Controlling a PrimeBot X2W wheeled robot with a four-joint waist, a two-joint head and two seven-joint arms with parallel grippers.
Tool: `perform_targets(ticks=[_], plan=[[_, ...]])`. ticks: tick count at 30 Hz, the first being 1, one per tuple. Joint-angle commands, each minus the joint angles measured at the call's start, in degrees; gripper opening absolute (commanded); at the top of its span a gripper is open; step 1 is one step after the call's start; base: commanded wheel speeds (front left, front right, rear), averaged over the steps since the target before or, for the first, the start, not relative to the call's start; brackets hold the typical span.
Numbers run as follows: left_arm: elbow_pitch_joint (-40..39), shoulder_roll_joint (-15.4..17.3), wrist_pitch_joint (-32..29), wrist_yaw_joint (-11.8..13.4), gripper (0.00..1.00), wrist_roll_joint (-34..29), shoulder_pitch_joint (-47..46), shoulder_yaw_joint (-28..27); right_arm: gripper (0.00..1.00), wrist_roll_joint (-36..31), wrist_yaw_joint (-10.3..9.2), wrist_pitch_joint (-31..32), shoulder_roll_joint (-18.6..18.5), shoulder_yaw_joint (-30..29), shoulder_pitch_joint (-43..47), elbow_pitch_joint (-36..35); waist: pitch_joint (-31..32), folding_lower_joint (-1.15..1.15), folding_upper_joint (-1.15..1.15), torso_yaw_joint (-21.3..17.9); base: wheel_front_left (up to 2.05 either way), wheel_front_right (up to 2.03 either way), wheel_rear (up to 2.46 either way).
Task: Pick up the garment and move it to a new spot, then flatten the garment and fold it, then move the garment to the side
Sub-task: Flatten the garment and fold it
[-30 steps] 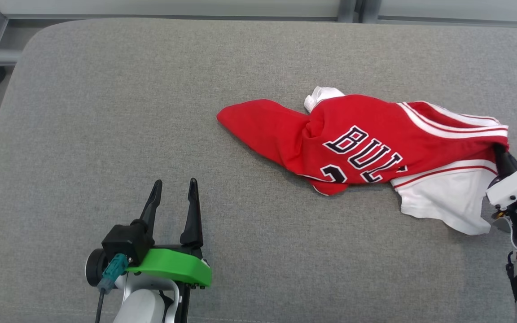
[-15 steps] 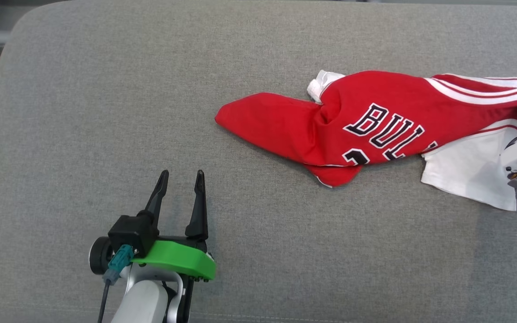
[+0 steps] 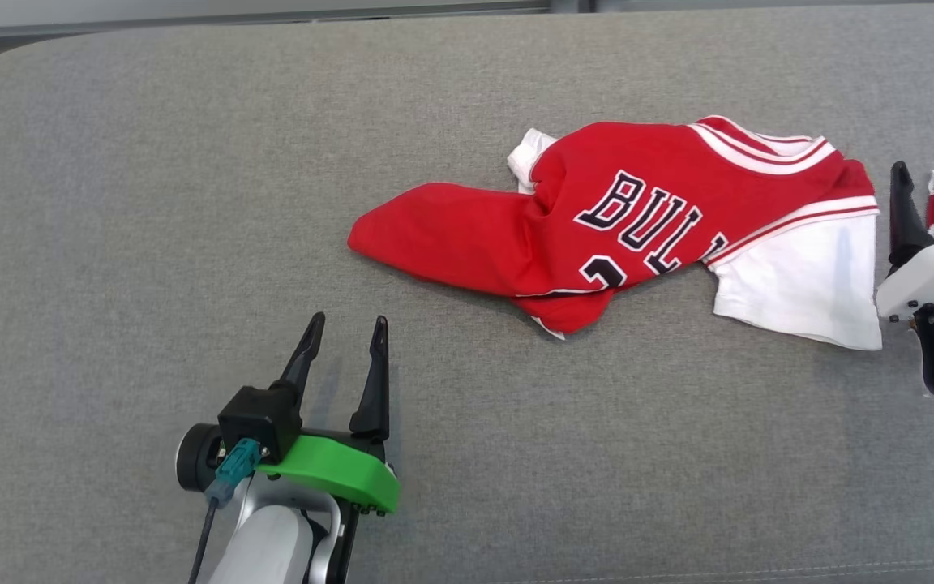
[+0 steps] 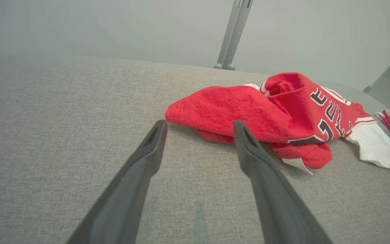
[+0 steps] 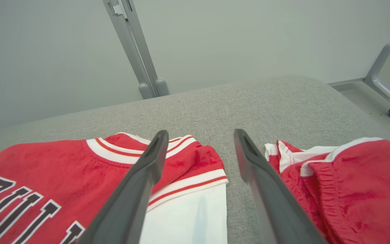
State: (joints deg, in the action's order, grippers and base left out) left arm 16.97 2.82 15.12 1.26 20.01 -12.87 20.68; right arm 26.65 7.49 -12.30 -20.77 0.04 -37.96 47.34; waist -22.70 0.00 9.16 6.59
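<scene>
Jersey [image 3: 637,219] lies crumpled on the pad [image 3: 151,203], right of its middle, and neither gripper holds it. Nearest, by the pad's front edge, the left gripper [image 3: 349,319] hovers with its jaws apart and empty. It points toward the jersey's red left end but is well short of it. Further in on the right, the right gripper [image 3: 931,170] also stands spread and empty, just beside the jersey's striped right edge. The shorts [image 5: 350,176] lie just beside its other finger. The jersey is bunched: a red flap trails left, the lettered chest is creased over it, and a white panel lies flat at the near right. Beyond it the pad runs bare to its far edge, where a post [image 5: 137,61] stands.

The main risk, as I judge it, is that the right gripper sits between two red cloths, so a pinch slightly to its right would take the shorts, or both together. The folded layers are another risk. Grabbing several at once, or just the top one, would leave the jersey twisted rather than flat. A pull along the pad could also bunch it further.
</scene>
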Motion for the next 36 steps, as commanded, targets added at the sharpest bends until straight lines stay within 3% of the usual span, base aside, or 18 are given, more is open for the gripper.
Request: perform_targets(ticks=[1, 6, 13, 22, 28, 36], plan=[[0.6, 0.2, 0.0, -0.4, 1.00, -0.7, -0.4, 0.3, 1.00, 1.0, 0.00, -0.9, -0.7, 2.0, 2.2, -2.3, 2.4, 0.00, 0.00, -2.9, 0.00, 0.00, 0.00], [2.5, 0.2, 0.0, -1.1, 1.00, -1.1, -0.4, 0.5, 1.00, 2.6, 0.00, -2.1, -1.1, 5.8, 6.7, -10.3, 4.7, 0.00, 0.00, -6.6, 0.00, 0.00, 0.00], [7.1, 0.9, 0.0, -1.7, 1.00, -2.3, -1.4, 0.3, 1.00, 1.5, 0.00, -2.6, 0.3, 5.6, 13.1, -21.3, 6.1, 0.00, 0.00, -10.0, 0.00, 0.00, 0.00], [17.6, 1.7, 0.0, -1.3, 1.00, -4.7, -8.1, 1.1, 1.00, -2.0, 0.00, -1.9, 6.8, 1.4, 21.7, -36.2, 3.6, 0.00, 0.00, -13.1, 0.00, 0.00, 0.00], [24.8, 2.9, 0.0, 0.4, 1.00, -7.1, -14.0, 1.5, 1.00, -2.4, 0.00, -0.3, 9.8, 0.1, 23.9, -42.1, 0.3, 0.00, 0.00, -14.8, 0.00, 0.00, 0.00], [26.6, 4.4, 0.0, 3.6, 1.00, -11.8, -17.2, 2.6, 1.00, -3.3, 0.00, 0.8, 11.7, -1.2, 24.0, -45.6, -2.5, 0.00, 0.00, -15.4, 0.00, 0.00, 0.00]])
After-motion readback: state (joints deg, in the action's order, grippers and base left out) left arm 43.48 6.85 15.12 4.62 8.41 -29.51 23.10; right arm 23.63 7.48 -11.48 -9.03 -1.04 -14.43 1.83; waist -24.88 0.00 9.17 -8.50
